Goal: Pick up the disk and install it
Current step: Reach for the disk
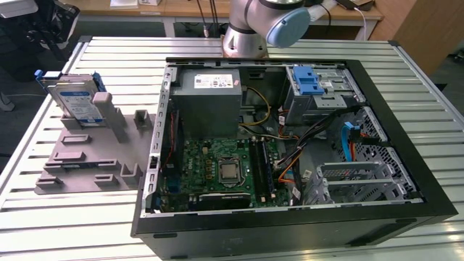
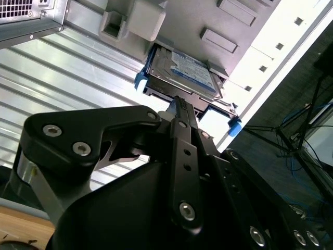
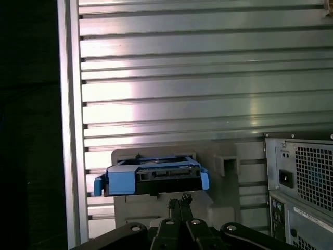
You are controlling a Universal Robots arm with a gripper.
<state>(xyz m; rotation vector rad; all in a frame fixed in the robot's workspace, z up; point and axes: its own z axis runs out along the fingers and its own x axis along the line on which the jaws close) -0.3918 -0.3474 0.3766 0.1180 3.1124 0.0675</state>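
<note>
The disk point(image 1: 76, 101), silver with a blue-and-white label and a blue frame, stands tilted in a grey holder point(image 1: 87, 157) at the exterior view's left, outside the computer case. Both wrist views show it as well: label side point(image 2: 179, 73) in the second, blue-framed connector edge point(image 3: 153, 177) in the first. My gripper point(image 3: 180, 199) hangs some way off from the disk, its thin black fingertips pressed together with nothing between them. In the second wrist view the gripper point(image 2: 179, 102) points toward the disk's edge without touching it.
An open black computer case point(image 1: 406, 179) lies on the slatted aluminium table point(image 1: 73, 228), with a green motherboard point(image 1: 217, 168), a grey power supply box point(image 1: 210, 103) and a drive bay with a blue latch point(image 1: 307, 81). The arm's base point(image 1: 246, 32) stands behind the case.
</note>
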